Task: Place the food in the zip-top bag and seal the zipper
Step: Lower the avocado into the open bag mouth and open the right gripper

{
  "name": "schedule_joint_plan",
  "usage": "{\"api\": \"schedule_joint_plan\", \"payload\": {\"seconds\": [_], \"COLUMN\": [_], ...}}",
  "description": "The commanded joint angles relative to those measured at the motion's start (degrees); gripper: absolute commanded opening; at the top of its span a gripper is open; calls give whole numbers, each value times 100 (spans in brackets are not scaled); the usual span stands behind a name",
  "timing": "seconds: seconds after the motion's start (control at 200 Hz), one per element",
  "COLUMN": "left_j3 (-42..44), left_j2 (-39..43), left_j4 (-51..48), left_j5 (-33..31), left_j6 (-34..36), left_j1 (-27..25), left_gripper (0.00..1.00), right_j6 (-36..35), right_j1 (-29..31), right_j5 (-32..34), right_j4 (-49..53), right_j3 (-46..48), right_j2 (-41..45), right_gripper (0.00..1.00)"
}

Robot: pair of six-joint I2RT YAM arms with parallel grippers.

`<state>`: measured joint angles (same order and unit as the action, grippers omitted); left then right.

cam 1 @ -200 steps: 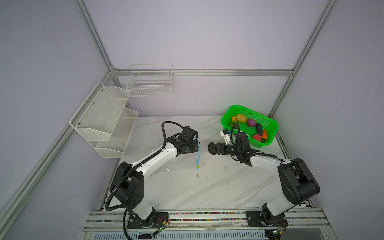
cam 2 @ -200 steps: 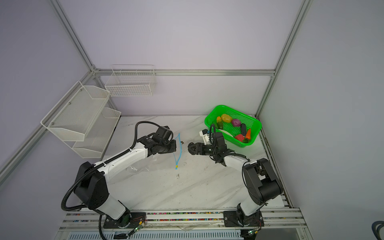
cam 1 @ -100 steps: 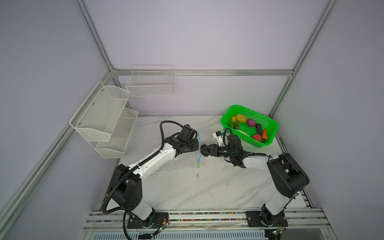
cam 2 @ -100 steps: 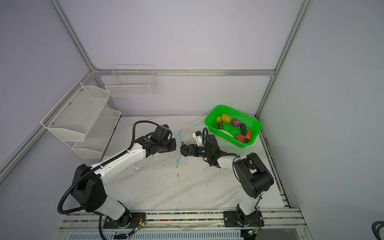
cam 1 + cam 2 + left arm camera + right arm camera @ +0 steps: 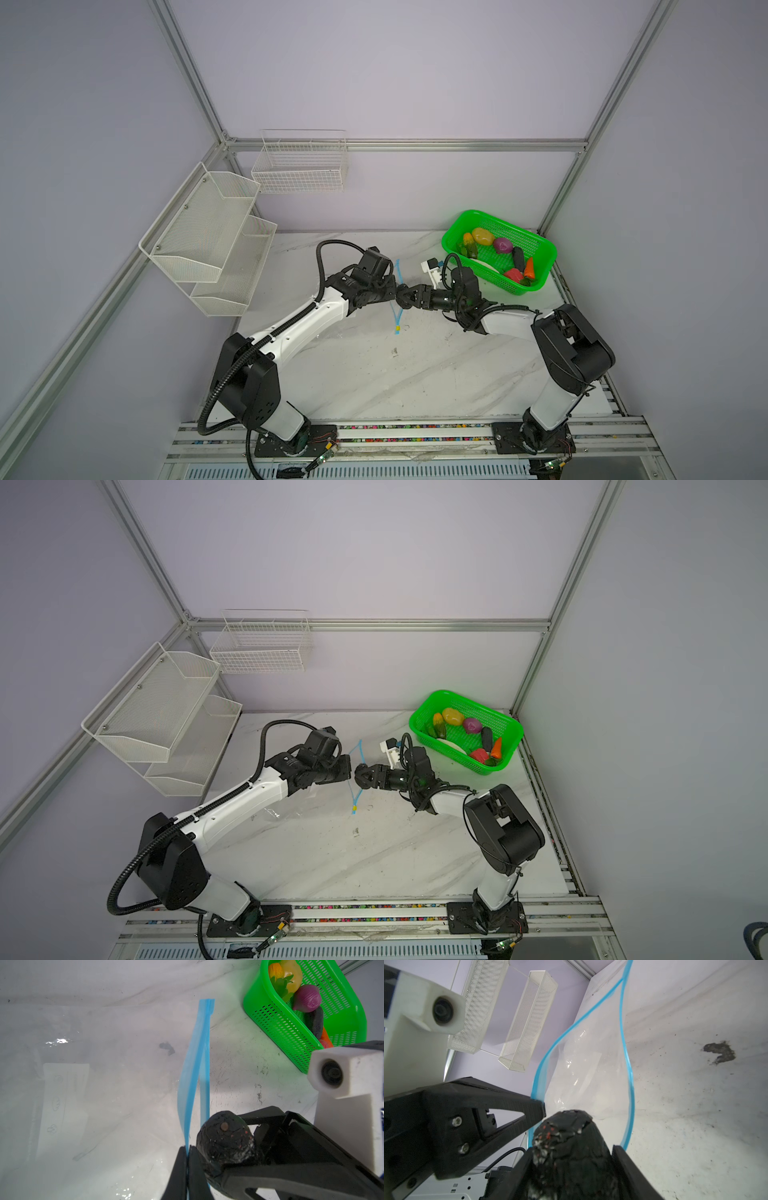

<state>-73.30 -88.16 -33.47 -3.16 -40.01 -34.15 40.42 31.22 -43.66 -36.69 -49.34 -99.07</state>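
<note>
At the middle of the white marble tabletop (image 5: 415,374), the left gripper (image 5: 187,1153) is pinched tight on the upper lip of the light-blue zipper strip (image 5: 195,1064). It holds open the mouth of the clear, crinkly zip-top bag (image 5: 104,1064), which lies on the left arm's side. The right gripper (image 5: 362,776), jaws partway closed, grips a dark, bumpy avocado-like toy (image 5: 224,1138) right at that mouth, between the two blue lips. The other toy food (image 5: 503,245), yellow, purple, red and an orange carrot, sits in the green perforated plastic basket (image 5: 540,249) at the far right corner.
</note>
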Motion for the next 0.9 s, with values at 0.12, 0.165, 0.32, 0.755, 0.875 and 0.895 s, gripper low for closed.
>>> {"api": "schedule_joint_plan", "payload": {"seconds": [0.12, 0.165, 0.32, 0.755, 0.875, 0.895], "left_j3": [-27, -27, -2, 91, 120, 123], "left_j2": [203, 209, 229, 297, 360, 377], "left_j4": [227, 235, 235, 269, 277, 278], "left_j5": [118, 116, 74, 69, 39, 27], "left_j6": [-128, -130, -121, -200, -185, -183], "left_j1": [-28, -29, -26, -39, -49, -48], "left_gripper": [0, 0, 0, 0, 0, 0], "right_j6": [215, 229, 255, 631, 233, 177], "right_j1": [127, 151, 183, 331, 357, 363], "right_j5": [44, 30, -127, 154, 360, 393], "right_j4": [-261, -244, -197, 105, 687, 778], "right_j3": [-135, -159, -258, -456, -622, -631], "right_j2": [-14, -53, -201, -382, -426, -429], "right_gripper": [33, 33, 32, 30, 30, 30]}}
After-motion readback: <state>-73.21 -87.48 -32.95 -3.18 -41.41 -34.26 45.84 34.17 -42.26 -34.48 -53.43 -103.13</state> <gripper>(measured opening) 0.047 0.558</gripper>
